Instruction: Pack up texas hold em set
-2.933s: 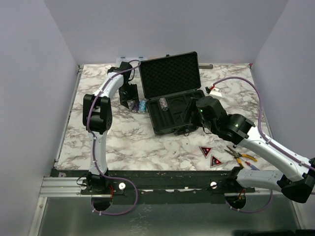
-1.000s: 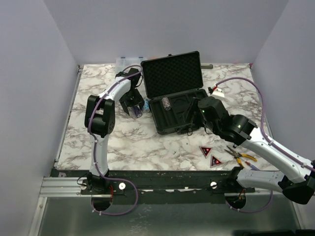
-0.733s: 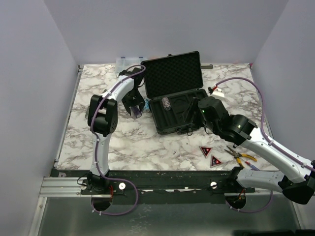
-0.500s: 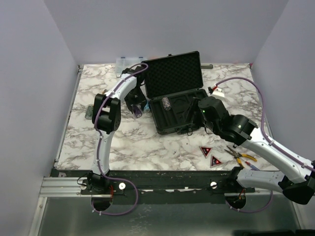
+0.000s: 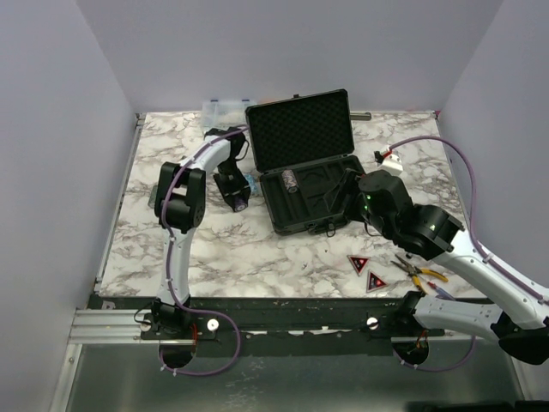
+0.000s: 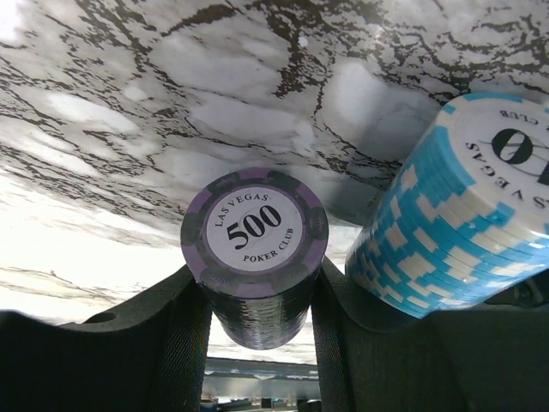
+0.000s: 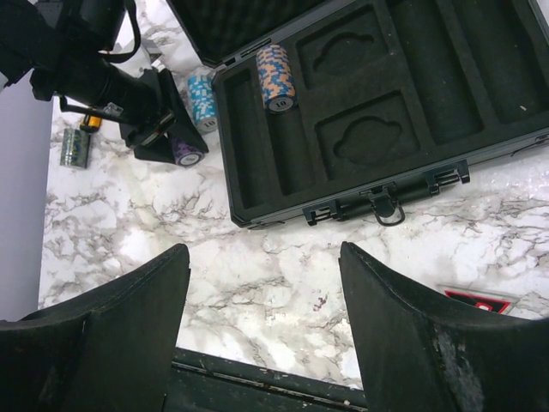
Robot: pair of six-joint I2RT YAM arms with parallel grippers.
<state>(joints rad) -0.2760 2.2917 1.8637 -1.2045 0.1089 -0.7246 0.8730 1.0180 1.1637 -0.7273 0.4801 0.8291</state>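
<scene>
Left fingers (image 6: 184, 343) clamped low; right fingers (image 7: 94, 343) spread, raised.

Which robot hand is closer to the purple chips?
Left. The left gripper hugs the purple chips from both sides, just left of the case. The right gripper hangs open near the case's right side, with the case between it and the chips.

Top view: fixed, high behind arm bases, tilted down over whole table (image 5: 283, 249), open briefcase (image 5: 309, 184) mid-frame.

Left wrist view: I'm very close and low. Purple chip stack (image 6: 255, 257) fills centre between left gripper fingers (image 6: 129, 360), blue chip stack (image 6: 455, 232) at right.

Right wrist view: higher up, looking down past right gripper fingers (image 7: 94, 343) onto briefcase front.

All three share both stacks.
</scene>
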